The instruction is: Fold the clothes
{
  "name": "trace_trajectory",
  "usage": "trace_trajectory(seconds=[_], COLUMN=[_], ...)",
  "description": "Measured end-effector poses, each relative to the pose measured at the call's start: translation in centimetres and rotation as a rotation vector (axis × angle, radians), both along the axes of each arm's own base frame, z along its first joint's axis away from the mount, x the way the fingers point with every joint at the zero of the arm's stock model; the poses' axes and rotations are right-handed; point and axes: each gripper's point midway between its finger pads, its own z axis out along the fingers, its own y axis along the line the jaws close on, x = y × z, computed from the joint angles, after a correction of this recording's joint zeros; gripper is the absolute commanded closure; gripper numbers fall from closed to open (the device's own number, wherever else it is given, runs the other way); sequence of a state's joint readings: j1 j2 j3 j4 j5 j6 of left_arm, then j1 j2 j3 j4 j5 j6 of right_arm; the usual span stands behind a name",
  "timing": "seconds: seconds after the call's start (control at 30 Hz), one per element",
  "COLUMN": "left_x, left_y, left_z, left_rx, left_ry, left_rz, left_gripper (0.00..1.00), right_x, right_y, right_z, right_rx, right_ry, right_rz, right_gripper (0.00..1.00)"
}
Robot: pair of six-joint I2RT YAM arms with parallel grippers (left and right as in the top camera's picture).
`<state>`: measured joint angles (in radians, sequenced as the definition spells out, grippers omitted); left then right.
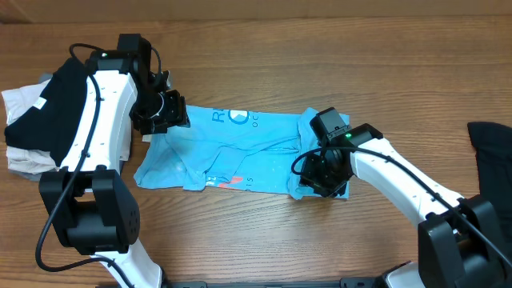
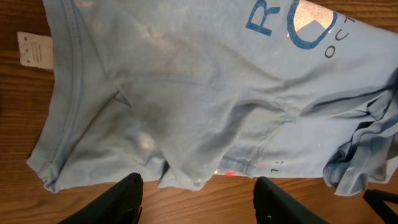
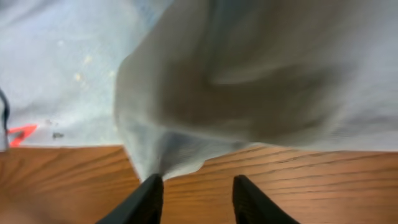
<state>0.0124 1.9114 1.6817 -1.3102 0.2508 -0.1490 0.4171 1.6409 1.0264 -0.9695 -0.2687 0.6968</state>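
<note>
Clothes-wise you're early on: the sky-blue T-shirt [image 1: 240, 148] lies rumpled in the middle of the table [image 1: 256, 48] between both arms, flopped over itself but already folded lengthwise into a long strip. Your left gripper [image 2: 199, 186] hangs wide open over its edge, holding nothing. Your right gripper [image 3: 198, 186] is parted too, bare wood in the gap and a shirt corner brushing one jaw. The black garment [image 1: 490, 144] at far right looks untouched.

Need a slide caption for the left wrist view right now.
Open left fingers hover over a rumpled blue T-shirt on the wooden table, white tag at its edge.
</note>
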Motion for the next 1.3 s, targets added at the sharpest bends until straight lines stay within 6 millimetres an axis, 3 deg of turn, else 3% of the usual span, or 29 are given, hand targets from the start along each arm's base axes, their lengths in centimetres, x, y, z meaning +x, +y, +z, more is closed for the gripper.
trace_trajectory(seconds=[0.1,0.27,0.37,0.5,0.73,0.87,1.03,1.23,1.3], left_x=[-0.1,-0.1,-0.1,-0.4,-0.5,-0.2,0.0,-0.4,-0.5], left_y=[0.0,0.0,0.0,0.0,0.0,-0.1,-1.8,-3.0,-3.1], left_z=[0.0,0.0,0.0,0.0,0.0,0.0,0.6,1.7,3.1], left_rx=[0.0,0.0,0.0,0.0,0.0,-0.005,-0.106,-0.179,-0.183], left_ry=[0.003,0.004,0.004,0.016,0.02,0.004,-0.034,-0.061,-0.11], left_rz=[0.0,0.0,0.0,0.0,-0.004,-0.012,-0.106,-0.171,-0.184], left_gripper=[0.39,0.4,0.4,0.4,0.36,0.37,0.29,0.27,0.24], right_x=[0.7,1.9,2.6,5.2,7.9,8.0,7.5,7.1,7.0], right_y=[-1.1,-3.3,-4.6,-7.1,-11.7,-11.6,-10.6,-9.2,-8.9], right_z=[-0.1,-0.2,-0.3,-0.1,0.8,0.5,-2.4,-3.2,-3.3], right_rx=[-0.01,-0.036,-0.061,-0.035,0.1,0.166,0.229,0.334,0.354], right_ry=[-0.014,-0.041,-0.059,-0.137,-0.253,-0.266,-0.199,-0.184,-0.184], right_rz=[-0.017,-0.037,-0.057,-0.083,-0.083,-0.031,0.027,0.08,0.096], right_gripper=[0.71,0.52,0.51,0.39,0.3,0.29,0.32,0.43,0.5])
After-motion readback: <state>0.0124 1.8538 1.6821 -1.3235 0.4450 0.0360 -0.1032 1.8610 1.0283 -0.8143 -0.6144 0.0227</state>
